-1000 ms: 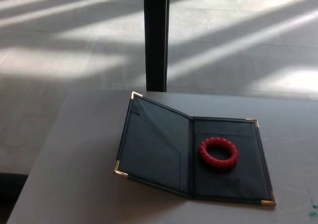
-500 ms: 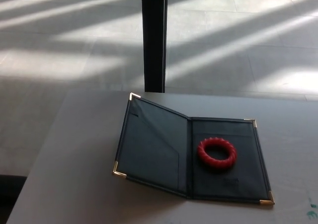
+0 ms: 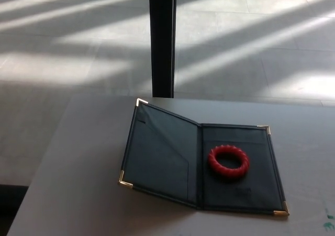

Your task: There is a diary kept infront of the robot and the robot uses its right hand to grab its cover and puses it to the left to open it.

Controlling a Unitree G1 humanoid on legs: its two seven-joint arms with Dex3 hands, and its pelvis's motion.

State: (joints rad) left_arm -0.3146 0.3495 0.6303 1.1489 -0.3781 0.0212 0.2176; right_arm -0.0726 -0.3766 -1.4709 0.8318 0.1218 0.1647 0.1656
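Lying open on the grey surface (image 3: 78, 168) near its front edge is the dark leather-look diary with brass corners (image 3: 201, 165), spine running near to far. Its left cover (image 3: 162, 155) is swung over to the robot's left, slightly raised. A red ridged rubber ring (image 3: 229, 161) rests on the right inner page. Neither hand is visible, so finger state cannot be told. Beyond stands a black post (image 3: 161, 40) on sunlit floor.

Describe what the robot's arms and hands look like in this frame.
Neither arm nor hand is in view, so nothing of their look can be described. Only the open dark diary, with gold corners and a red ring on its right page, shows on the grey table.
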